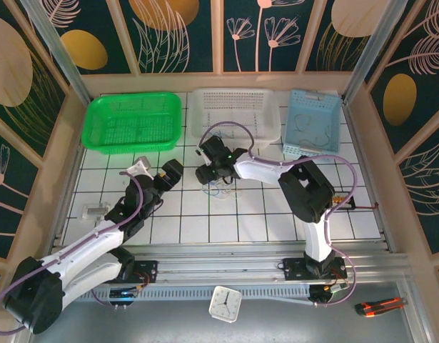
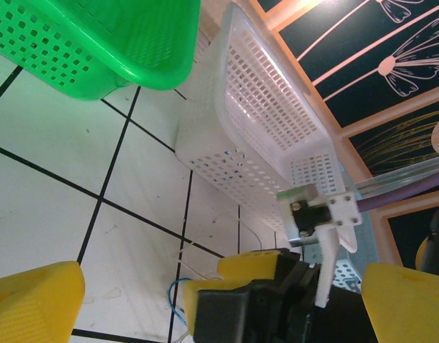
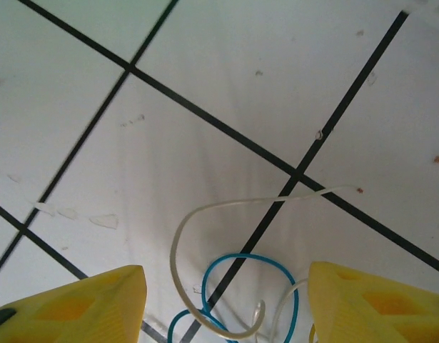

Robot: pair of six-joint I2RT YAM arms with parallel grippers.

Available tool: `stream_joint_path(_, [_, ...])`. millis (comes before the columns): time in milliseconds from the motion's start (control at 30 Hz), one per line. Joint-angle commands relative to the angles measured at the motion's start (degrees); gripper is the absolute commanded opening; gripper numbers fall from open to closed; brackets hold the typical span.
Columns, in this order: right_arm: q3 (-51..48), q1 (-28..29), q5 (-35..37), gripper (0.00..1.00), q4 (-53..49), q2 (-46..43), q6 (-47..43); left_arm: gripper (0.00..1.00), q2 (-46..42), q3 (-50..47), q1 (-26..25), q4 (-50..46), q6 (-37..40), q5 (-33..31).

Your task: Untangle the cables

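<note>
Right wrist view showed us the cables (image 3: pixel 242 255), blue and white, looped across each other on the tile, so we judged the untangling not yet done. The right gripper (image 3: pixel 223 275) hovered partly spread, straddling them and pinching nothing. The left gripper (image 2: pixel 219 304) gaped wide, empty, close by.

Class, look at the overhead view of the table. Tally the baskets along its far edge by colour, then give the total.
green basket: 1
white basket: 1
light blue basket: 1
Total: 3
</note>
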Motion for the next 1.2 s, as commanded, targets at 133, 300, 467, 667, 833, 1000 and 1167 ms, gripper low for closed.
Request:
stream_joint_path(133, [4.69, -0.3, 3.39, 0.52, -2.17, 4.11, -2.09, 0.99, -0.57, -1.22, 0.39, 1.07, -1.43, 0.0])
stream_joint_path(300, [6.55, -0.56, 3.03, 0.1, -2.66, 3.74, -1.95, 0.99, -0.37, -0.91, 0.35, 1.64, -1.29, 0.63])
stream_joint_path(467, [6.01, -0.81, 2.26, 0.0, -2.39, -1.56, -0.59, 0.99, -0.29, -0.87, 0.37, 2.33, -0.45, 1.34])
stream_joint_path(667, [2.09, -2.37, -1.6, 0.0, 2.44, -13.58, 4.43, 0.99, 0.73, -0.79, 0.34, 4.05, 0.35, 2.67])
stream_joint_path(833, [-2.34, -3.82, -5.8, 0.0, 8.77, -23.69, 8.67, 0.99, 1.95, -0.37, 0.35, 5.78, 1.08, 4.12])
stream_joint_path(1000, [-7.84, -5.34, -9.72, 0.0, 16.64, -31.3, 12.25, 0.99, 2.69, 0.14, 0.34, 6.92, 2.06, 5.21])
stream_joint_path(1167, [-12.11, -7.89, -14.1, 0.0, 22.4, -36.27, 15.47, 0.99, 3.81, 1.45, 0.34, 7.67, 3.53, 7.19])
